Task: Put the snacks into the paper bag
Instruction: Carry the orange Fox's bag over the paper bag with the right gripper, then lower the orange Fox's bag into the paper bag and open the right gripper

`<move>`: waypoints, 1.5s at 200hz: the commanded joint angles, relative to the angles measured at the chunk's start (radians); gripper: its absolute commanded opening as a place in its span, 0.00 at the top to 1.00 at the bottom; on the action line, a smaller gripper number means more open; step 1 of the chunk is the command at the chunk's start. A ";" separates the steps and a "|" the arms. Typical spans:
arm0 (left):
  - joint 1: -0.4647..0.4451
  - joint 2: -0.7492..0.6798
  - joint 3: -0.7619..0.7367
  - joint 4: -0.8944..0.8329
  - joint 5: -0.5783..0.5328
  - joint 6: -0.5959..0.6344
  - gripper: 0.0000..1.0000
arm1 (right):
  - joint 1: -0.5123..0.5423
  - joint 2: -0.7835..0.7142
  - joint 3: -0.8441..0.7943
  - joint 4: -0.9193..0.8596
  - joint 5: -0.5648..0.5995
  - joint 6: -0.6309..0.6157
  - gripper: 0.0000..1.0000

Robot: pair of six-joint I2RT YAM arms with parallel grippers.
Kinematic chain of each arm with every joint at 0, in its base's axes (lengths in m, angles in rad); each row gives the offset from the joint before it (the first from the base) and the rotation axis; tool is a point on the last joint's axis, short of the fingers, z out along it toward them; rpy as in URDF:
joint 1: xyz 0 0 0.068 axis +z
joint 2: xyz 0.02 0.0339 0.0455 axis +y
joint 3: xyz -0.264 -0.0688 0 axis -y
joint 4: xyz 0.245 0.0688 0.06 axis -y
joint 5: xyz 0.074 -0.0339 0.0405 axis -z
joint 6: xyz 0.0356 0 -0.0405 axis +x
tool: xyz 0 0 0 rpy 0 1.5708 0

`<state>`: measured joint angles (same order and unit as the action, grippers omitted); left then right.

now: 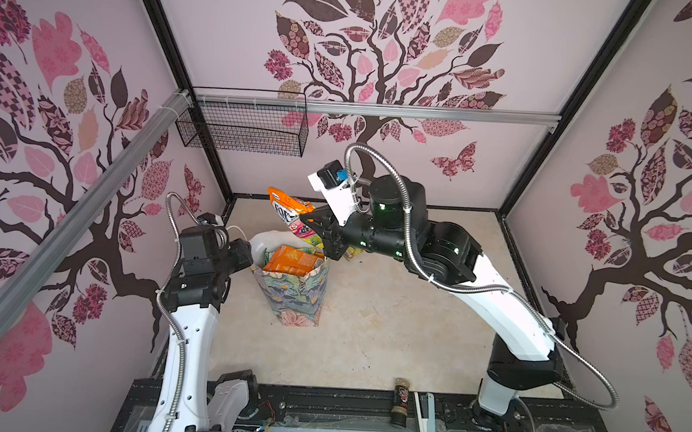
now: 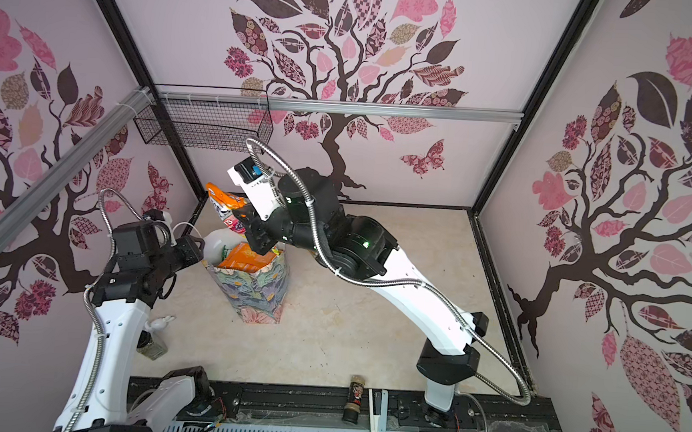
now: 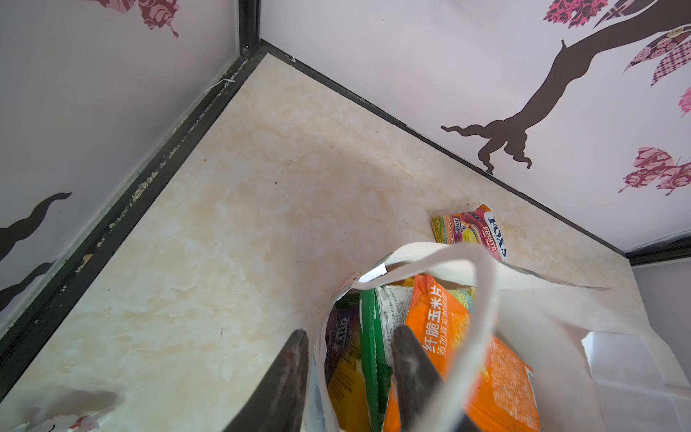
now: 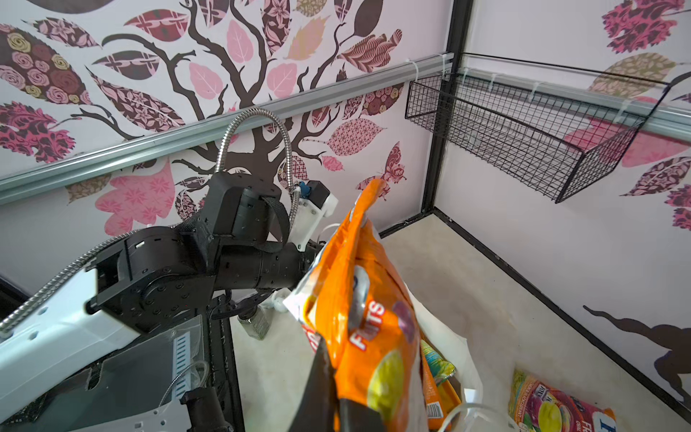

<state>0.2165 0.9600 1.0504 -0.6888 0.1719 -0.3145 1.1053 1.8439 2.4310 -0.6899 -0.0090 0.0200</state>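
Step in hand: carrying the orange packet (image 1: pixel 289 204) to the paper bag (image 1: pixel 293 296).
Right gripper (image 1: pixel 310 219): clamped tight on one end of the packet, holding it just above the bag's mouth.
Left gripper (image 3: pixel 351 333): part open, astride the bag's wall; pinch not confirmed.
Bag: upright, several packets inside.
Outstanding: FOX'S packet (image 3: pixel 472 232) on the table beside the bag.
Next move: probably lower into the mouth, clear of the white handle (image 3: pixel 482 299), then release.

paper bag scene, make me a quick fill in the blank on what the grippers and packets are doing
The right gripper holds an ___ FOX'S packet above the paper bag.
Of the left gripper's fingers, one is inside the bag, the other ___ it.
A second packet lies on the ___ beside the bag.
Missing: orange, outside, table.
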 commanded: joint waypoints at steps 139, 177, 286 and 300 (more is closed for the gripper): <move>0.008 -0.007 -0.026 0.020 0.008 0.002 0.64 | 0.112 0.234 0.039 0.061 0.382 -0.107 1.00; 0.009 -0.008 -0.027 0.020 -0.002 0.000 0.64 | 0.111 0.269 0.038 0.070 0.410 -0.133 1.00; 0.010 -0.012 -0.029 0.022 0.004 0.000 0.64 | 0.107 0.326 0.025 0.103 0.501 -0.195 1.00; 0.009 -0.011 -0.029 0.022 0.006 0.000 0.64 | 0.104 0.326 0.012 0.114 0.508 -0.201 1.00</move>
<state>0.2211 0.9577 1.0504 -0.6888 0.1776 -0.3145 1.2160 2.1498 2.4409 -0.6411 0.4541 -0.1509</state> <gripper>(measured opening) 0.363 0.046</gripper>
